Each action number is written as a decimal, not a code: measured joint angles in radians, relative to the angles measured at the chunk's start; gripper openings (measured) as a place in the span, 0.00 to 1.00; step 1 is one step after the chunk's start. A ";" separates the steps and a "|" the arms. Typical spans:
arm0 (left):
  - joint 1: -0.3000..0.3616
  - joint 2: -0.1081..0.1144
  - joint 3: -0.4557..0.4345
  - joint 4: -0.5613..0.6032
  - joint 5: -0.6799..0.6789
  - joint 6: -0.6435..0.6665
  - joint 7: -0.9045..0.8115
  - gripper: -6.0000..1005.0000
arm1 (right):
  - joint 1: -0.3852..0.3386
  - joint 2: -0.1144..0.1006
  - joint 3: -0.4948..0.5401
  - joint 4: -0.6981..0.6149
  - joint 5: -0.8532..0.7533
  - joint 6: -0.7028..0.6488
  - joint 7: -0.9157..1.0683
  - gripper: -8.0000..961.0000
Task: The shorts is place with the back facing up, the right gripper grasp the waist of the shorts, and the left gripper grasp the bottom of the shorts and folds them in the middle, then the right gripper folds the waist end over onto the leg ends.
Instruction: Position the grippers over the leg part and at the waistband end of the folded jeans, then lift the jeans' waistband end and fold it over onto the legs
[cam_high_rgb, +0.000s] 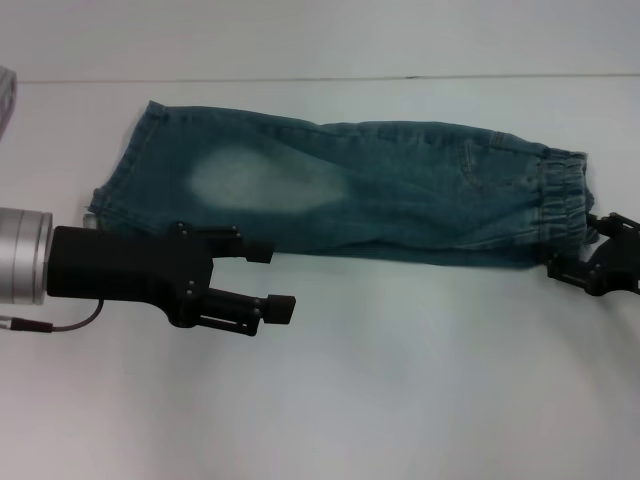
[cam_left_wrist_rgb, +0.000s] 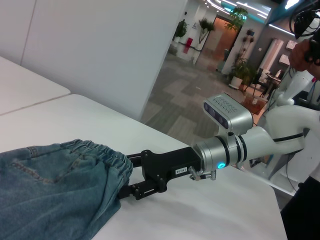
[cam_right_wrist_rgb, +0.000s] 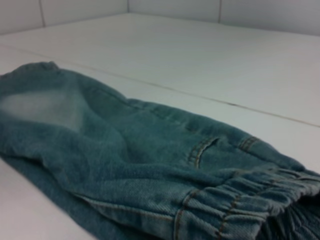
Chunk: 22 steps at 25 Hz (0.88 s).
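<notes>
The blue-green denim shorts (cam_high_rgb: 350, 190) lie folded lengthwise across the white table (cam_high_rgb: 400, 400), leg ends to the left. The waist end (cam_high_rgb: 560, 195) with its gathered band points right. My left gripper (cam_high_rgb: 272, 280) hovers open at the near edge of the leg part; its upper finger just reaches the hem line and nothing sits between the fingers. My right gripper (cam_high_rgb: 577, 246) sits at the near corner of the waist end. In the left wrist view its labelled black claw (cam_left_wrist_rgb: 126, 176) stands open with the waistband (cam_left_wrist_rgb: 100, 155) corner between its fingers. The right wrist view shows the shorts (cam_right_wrist_rgb: 125, 165) and a back pocket seam.
A pale object (cam_high_rgb: 5, 100) shows at the table's far left edge. A seam in the tabletop (cam_high_rgb: 320, 78) runs behind the shorts. Bare table lies in front of the shorts. In the left wrist view, the table's edge (cam_left_wrist_rgb: 200, 145) drops to an open hall floor.
</notes>
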 joint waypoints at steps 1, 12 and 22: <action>0.000 0.000 0.000 0.000 0.000 -0.002 -0.001 0.85 | 0.000 0.000 0.000 0.000 0.000 0.000 0.000 0.92; -0.007 0.000 -0.001 0.000 -0.001 -0.023 -0.002 0.84 | 0.004 0.009 -0.011 -0.057 -0.029 -0.031 0.023 0.55; -0.006 -0.041 -0.009 0.000 -0.013 -0.138 -0.001 0.82 | 0.002 0.005 -0.021 -0.069 -0.034 -0.044 0.036 0.35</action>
